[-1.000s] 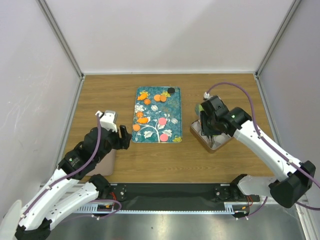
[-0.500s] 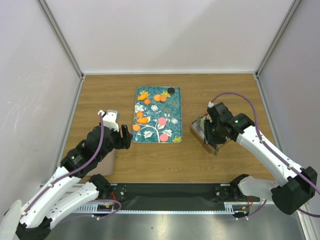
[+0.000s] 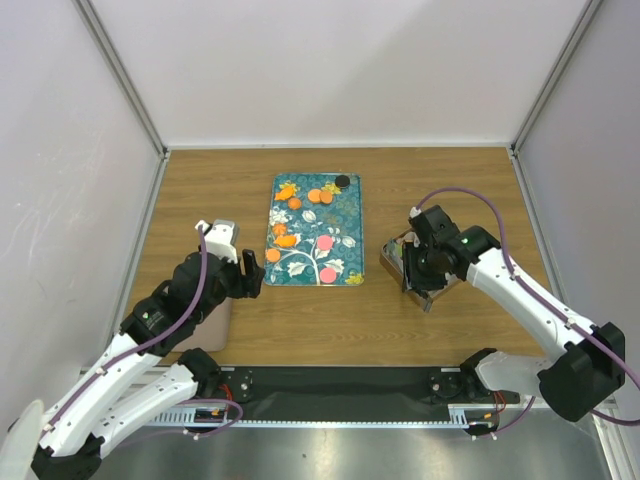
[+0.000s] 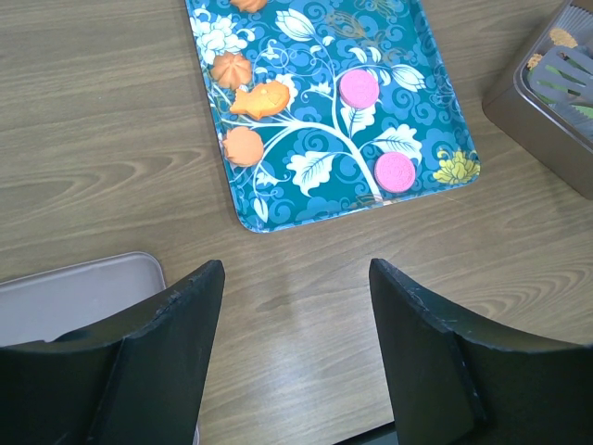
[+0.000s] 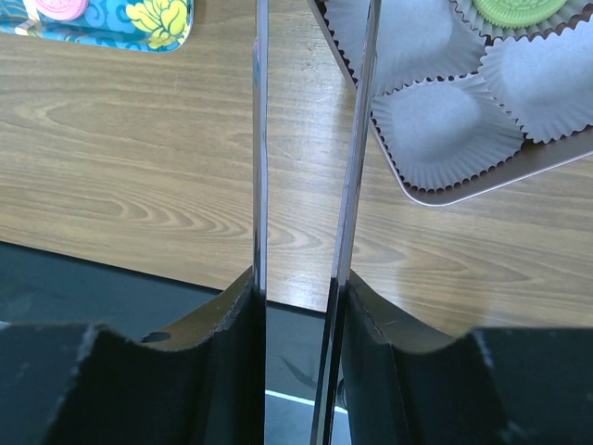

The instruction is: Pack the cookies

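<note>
The cookies lie on a teal patterned tray (image 3: 345, 215): several orange ones (image 3: 320, 196) and a black one (image 3: 342, 181) at its far end, two pink ones (image 3: 325, 242) nearer. The pink ones (image 4: 359, 89) also show in the left wrist view. A green cookie (image 5: 519, 9) sits in a paper cup of the brown box (image 3: 392, 258). My right gripper (image 3: 420, 272) (image 5: 301, 287) is shut on metal tongs (image 5: 259, 139) over the box's near left corner; a slotted tong tip shows in the left wrist view. My left gripper (image 3: 250, 277) (image 4: 296, 269) is open and empty above bare table just left of the tray, by its near left corner.
A grey flat lid (image 3: 215, 320) lies under the left arm, also showing in the left wrist view (image 4: 65, 297). The box holds several empty white paper cups (image 5: 445, 130). White walls enclose the table on three sides. The black base rail (image 3: 340, 385) runs along the near edge.
My right gripper with the tongs has swung from over the box's far side toward its near left corner. The left arm has barely moved.
</note>
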Tool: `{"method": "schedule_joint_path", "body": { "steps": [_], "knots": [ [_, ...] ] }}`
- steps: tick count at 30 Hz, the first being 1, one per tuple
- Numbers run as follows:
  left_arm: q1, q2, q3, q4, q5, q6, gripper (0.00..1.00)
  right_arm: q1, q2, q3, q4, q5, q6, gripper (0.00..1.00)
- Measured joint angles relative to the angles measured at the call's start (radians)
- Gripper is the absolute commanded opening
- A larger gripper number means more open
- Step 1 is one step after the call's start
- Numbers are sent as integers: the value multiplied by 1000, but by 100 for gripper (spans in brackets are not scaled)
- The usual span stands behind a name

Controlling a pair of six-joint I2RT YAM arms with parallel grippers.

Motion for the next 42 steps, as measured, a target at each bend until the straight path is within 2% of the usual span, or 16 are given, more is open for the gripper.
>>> {"method": "schedule_joint_path", "body": {
  "steps": [42],
  "knots": [
    [0,-19,0,2,0,0,70,-34,33,-32,63,-34,0,47]
  ]
}}
